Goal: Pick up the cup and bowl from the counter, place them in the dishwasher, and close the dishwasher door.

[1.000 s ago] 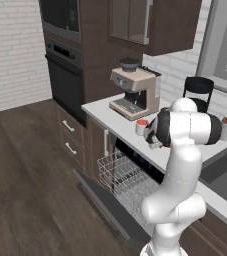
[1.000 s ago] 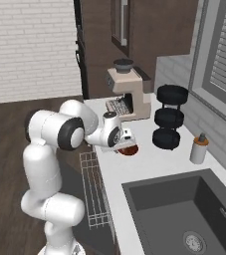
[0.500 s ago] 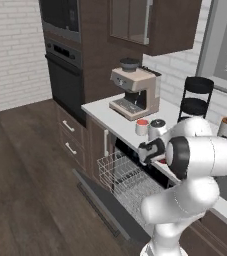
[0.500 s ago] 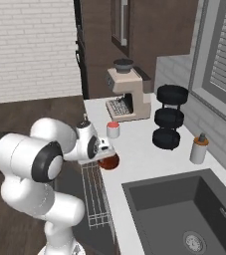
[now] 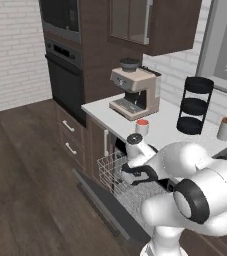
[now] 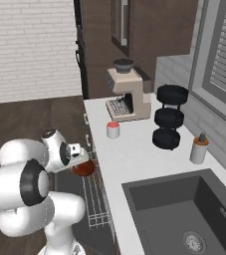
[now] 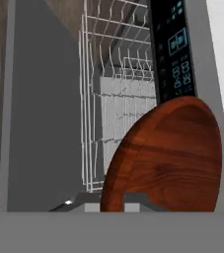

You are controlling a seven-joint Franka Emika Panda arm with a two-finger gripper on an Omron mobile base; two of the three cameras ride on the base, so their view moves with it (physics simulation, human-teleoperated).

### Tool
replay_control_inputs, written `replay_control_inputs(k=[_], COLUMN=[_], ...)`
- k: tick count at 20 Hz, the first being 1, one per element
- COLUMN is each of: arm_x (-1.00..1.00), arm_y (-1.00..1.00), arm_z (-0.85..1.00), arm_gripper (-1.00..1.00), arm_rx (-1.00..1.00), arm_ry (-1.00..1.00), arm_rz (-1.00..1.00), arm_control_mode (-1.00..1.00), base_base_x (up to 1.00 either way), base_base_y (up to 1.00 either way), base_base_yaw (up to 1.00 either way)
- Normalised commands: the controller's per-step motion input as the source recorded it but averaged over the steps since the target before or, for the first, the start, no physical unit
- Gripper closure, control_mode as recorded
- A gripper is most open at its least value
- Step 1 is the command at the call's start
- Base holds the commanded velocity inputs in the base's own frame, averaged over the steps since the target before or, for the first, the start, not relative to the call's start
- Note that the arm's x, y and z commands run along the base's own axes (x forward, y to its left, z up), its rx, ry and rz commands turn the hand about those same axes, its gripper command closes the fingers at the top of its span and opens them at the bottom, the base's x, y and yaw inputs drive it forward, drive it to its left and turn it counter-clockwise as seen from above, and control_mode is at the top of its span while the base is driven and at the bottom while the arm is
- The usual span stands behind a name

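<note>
Presently your gripper (image 6: pixel 79 158) is clamped on the bowl (image 7: pixel 165 155), jaws nearly together on its rim. You hold it tilted on edge over the white wire rack (image 7: pixel 116 99) of the dishwasher (image 7: pixel 175 49), above the dropped dishwasher door (image 7: pixel 39 113). Your hand view shows its red-brown face; the right base view shows the cup (image 6: pixel 113 130) upright on the counter (image 6: pixel 134 154).

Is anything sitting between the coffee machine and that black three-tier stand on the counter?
No. Between the coffee machine and the stand the counter is bare in the right base view.
</note>
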Motion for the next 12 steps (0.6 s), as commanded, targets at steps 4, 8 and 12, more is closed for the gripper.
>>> replay_control_inputs(k=[4,8,12], arm_x=[0.41,0.64,0.78], arm_y=[0.94,0.70,0.40], arm_z=[-0.24,-0.42,-0.48], arm_gripper=[1.00,1.00,1.00], arm_rx=[0.00,0.00,0.00], arm_ry=[0.12,0.12,0.02], arm_rz=[0.00,0.00,0.00], arm_control_mode=[-1.00,-1.00,-1.00], base_base_x=[0.00,0.00,0.00], base_base_y=[0.00,0.00,0.00], base_base_yaw=[0.00,0.00,0.00])
